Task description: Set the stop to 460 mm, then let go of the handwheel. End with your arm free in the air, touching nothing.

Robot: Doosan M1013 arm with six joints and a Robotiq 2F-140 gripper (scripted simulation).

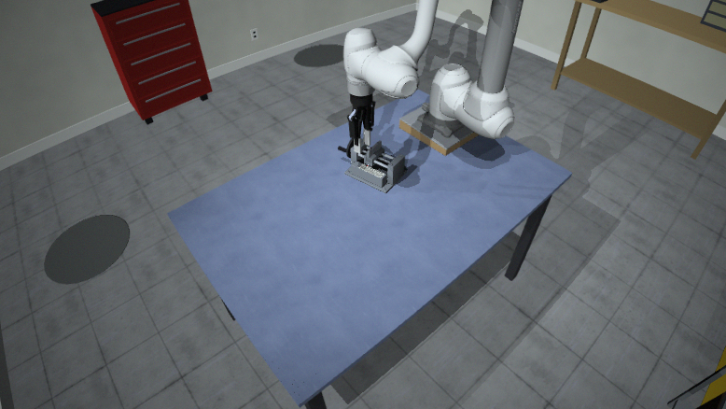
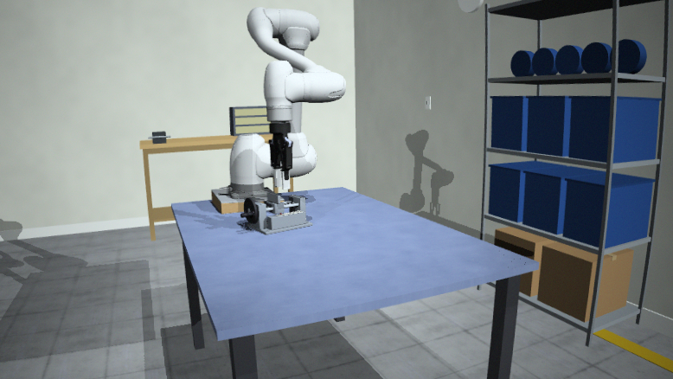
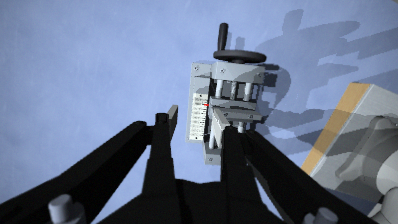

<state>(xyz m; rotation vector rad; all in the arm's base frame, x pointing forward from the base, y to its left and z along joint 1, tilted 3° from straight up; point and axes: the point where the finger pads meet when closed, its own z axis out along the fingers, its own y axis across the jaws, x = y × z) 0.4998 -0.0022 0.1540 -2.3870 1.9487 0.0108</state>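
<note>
Our jaws stand part spread, with nothing pinched between their pads, and point down above the stop fixture. In the wrist view the gap between them lies toward the scale strip, so neither pad is on the handwheel.

The wheel is the thing to reach. It lies off to one side of the jaws, past the sliding stop, at the fixture's end and lower down, close to the bench. Its crank handle juts outward, away from the fixture, with its long axis along the screw's line. The jaws spread across that line, so we judge they could straddle the handle without much turning, after travelling outward beyond the wheel's rim and then coming down.

Our one arm has the job alone. A red pointer sits toward the wheel end of the scale; the numbers are too small for us to read, so we probably can't say from here whether the stop needs more turning or only our final retreat.
</note>
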